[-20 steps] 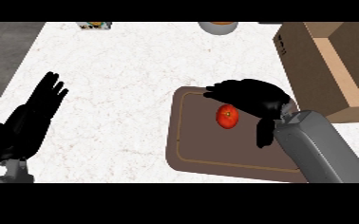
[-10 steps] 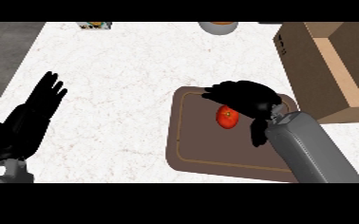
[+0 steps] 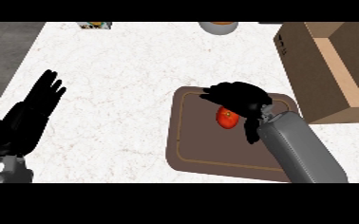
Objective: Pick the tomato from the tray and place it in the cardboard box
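Looking down, I see my right hand (image 3: pixel 238 98) arched over the red tomato (image 3: pixel 227 117), fingers stretched out past its upper side while it sits on the brown tray (image 3: pixel 189 147). My left hand (image 3: pixel 33 114) rests open at the left edge, fingers straight. To the right of the tray stands the cardboard box (image 3: pixel 308 71).

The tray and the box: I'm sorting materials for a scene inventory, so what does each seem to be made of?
The tray looks like matte brown plastic or wood, going by its flat dull surface and thin inset border line; which one is unclear. The cardboard box looks like plain cardboard: tan, unglossy, with folded flaps.
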Tool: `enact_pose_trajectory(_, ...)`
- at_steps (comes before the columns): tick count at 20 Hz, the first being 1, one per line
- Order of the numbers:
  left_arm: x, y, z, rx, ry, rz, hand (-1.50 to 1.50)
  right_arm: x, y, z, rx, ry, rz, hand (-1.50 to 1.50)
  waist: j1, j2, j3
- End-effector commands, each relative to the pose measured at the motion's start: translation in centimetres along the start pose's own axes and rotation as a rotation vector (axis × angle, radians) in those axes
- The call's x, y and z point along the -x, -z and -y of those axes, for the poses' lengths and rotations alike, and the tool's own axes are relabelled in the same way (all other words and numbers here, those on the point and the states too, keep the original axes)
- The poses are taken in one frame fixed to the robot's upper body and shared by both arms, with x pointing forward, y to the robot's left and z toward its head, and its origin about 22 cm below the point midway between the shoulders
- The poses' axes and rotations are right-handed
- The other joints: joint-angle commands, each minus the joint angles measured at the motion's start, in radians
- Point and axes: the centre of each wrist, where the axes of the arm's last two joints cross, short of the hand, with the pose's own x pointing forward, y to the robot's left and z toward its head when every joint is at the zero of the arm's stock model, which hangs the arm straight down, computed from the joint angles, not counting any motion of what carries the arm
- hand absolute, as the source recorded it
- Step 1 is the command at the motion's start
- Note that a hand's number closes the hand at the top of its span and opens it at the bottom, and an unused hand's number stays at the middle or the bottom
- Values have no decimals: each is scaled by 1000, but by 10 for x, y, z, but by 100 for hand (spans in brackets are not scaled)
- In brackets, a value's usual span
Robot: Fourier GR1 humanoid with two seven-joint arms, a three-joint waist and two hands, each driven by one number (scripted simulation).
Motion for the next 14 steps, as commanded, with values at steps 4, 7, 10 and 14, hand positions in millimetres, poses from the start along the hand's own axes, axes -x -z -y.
enact_pose_trajectory(4, 11, 14, 2, 13, -9, -2, 0, 7, 9, -8, -35, -24, -7, -150, -3, 1, 0)
enact_pose_trajectory(7, 19, 3, -12, 1, -4, -5, 0, -1, 10, -23, -47, -8, -8, -150, -3, 0, 0)
enact_pose_trajectory(10, 8, -18, -5, -12, 3, 17, 0, -17, 12, -26, -42, -23, -29, -150, -1, -2, 0)
enact_pose_trajectory(14, 1, -6, 7, 7, 1, -3, 0, 13, 18, -39, -40, -19, -14, -150, -1, 0, 0)
